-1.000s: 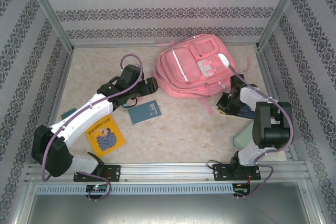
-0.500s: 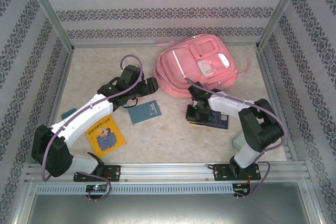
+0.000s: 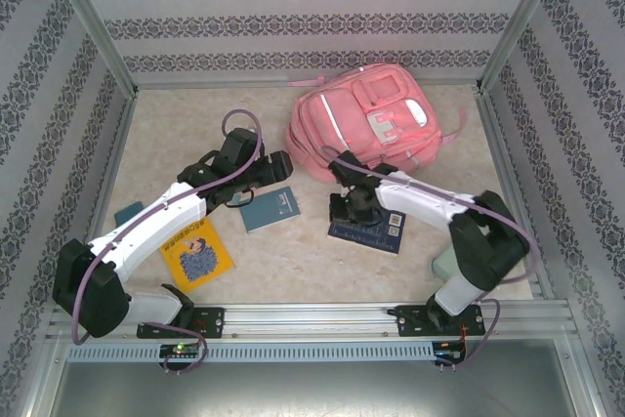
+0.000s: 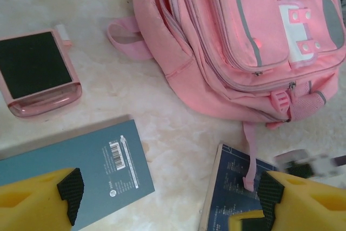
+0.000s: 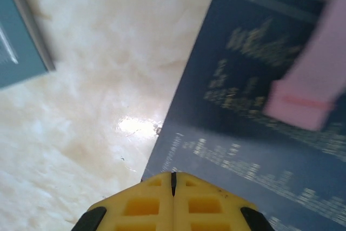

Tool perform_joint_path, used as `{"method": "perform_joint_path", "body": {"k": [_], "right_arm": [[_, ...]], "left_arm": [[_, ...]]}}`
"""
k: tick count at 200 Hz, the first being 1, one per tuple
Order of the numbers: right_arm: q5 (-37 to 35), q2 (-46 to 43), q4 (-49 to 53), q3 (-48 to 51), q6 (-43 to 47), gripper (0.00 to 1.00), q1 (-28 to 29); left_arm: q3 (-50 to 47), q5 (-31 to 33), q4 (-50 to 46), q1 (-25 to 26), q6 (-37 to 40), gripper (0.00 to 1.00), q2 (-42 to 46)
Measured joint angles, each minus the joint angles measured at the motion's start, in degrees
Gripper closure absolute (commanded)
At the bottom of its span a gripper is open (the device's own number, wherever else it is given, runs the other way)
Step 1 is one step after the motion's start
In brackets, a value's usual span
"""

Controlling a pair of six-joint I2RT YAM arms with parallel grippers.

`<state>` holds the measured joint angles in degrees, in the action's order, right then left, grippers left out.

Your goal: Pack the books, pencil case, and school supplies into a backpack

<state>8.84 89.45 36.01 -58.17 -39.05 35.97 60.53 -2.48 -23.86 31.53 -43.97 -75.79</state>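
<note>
A thin yellow book [image 3: 198,253] sits toward the counter's [image 3: 293,256] left, a grey-teal book [image 3: 270,208] right of it. Left end effector [image 4: 167,187] gapes wide. Right end effector [image 5: 173,179] — fingers pressed together — hides the dark navy book's [image 3: 371,233] left edge; large pink fabric backpack [image 3: 366,119] behind.

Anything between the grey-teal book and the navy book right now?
Nothing: between the grey-teal book and the navy book there is just bare table, seen in the top view and both wrist views.

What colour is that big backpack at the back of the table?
Pink, with white trim stripes. The backpack shows best in the left wrist view.
</note>
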Motion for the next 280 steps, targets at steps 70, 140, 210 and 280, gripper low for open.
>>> {"method": "perform_joint_path", "body": {"k": [70,140,210,280], "right_arm": [[-3.7,3.3,-0.4,1.0,1.3,0.98,-13.0],[-4.3,9.7,-2.0,-0.9,1.5,0.98,-11.7],[-3.1,12.2,-3.4,-5.7,5.0,0.95,-5.5],[-3.4,-8.7,-3.1,9.3,2.7,0.84,-4.0]], "left_arm": [[0.1,-1.9,1.0,2.1,0.0,0.15,-3.3],[0.1,-2.2,0.9,2.9,0.0,0.15,-3.2],[0.2,-6.0,1.7,3.7,1.5,0.30,-7.2],[8.5,-10.7,3.1,8.3,4.7,0.46,-23.7]]}}
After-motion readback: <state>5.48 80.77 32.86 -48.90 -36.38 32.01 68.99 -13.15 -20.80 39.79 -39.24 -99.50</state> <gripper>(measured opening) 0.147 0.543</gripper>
